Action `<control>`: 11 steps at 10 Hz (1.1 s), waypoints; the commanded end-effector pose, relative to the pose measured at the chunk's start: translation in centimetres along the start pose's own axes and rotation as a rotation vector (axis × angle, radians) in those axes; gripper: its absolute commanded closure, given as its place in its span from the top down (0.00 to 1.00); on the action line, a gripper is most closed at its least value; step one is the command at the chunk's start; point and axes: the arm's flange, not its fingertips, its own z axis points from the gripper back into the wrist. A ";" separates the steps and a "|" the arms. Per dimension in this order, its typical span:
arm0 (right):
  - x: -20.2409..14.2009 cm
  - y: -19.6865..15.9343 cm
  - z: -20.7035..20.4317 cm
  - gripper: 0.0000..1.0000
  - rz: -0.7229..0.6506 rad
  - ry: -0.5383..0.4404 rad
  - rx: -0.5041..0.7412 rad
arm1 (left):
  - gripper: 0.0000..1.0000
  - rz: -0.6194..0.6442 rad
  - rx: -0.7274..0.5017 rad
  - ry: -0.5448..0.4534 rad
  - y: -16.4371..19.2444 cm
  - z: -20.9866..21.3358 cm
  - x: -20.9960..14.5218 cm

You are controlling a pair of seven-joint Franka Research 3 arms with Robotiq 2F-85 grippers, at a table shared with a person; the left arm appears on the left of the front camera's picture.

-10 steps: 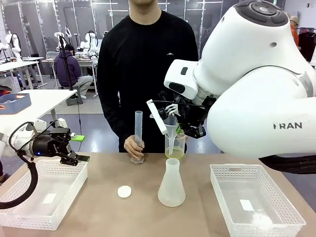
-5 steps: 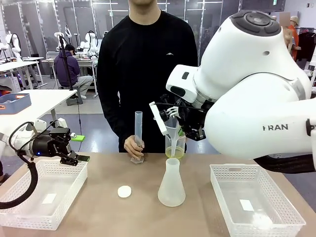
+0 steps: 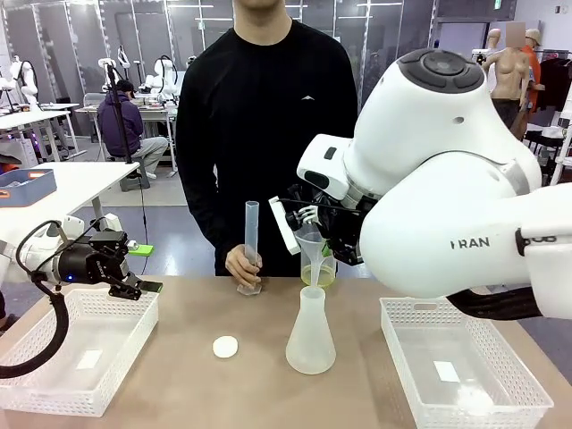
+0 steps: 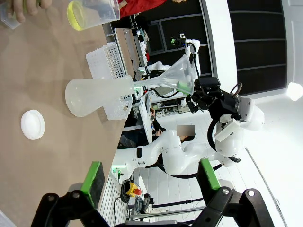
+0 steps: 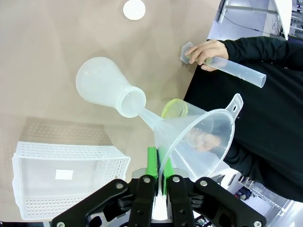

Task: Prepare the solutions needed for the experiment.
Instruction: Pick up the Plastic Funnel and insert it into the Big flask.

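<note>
My right gripper [image 3: 327,232] is shut on the rim of a clear plastic funnel [image 3: 310,243], holding it tilted with its spout just above the mouth of an empty conical flask [image 3: 310,336]. In the right wrist view the fingers [image 5: 152,163] pinch the funnel [image 5: 201,137] wall, and the spout points at the flask [image 5: 106,87]. Behind stands a beaker holding the pale yellow-green solution [image 3: 317,279], whose beaker rim [image 5: 174,108] shows past the funnel. At the left, my left gripper [image 3: 134,284] hangs open and empty; its green pads [image 4: 92,175] stand wide apart.
The person's hand holds a graduated cylinder [image 3: 251,239] upright on the table. A white round cap [image 3: 225,347] lies left of the flask. A white basket [image 3: 54,380] sits under my left gripper. Another basket [image 3: 500,384] stands at the right.
My right arm has come down a little, and the funnel has shifted slightly while staying over the flask. The left arm and the person's hand have not moved.
</note>
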 end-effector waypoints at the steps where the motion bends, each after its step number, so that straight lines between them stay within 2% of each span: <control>1: 0.4 0.2 -1.6 0.04 -0.026 0.021 -0.026 | 1.00 -0.001 0.001 0.001 -0.2 0.0 0.0; 6: -0.1 1.4 -3.3 0.04 -0.040 0.020 0.006 | 1.00 -0.001 0.001 0.001 -0.2 0.0 0.0; 11: -0.1 2.4 -5.5 0.04 -0.026 -0.042 0.039 | 1.00 -0.001 0.001 0.001 -0.2 0.0 0.0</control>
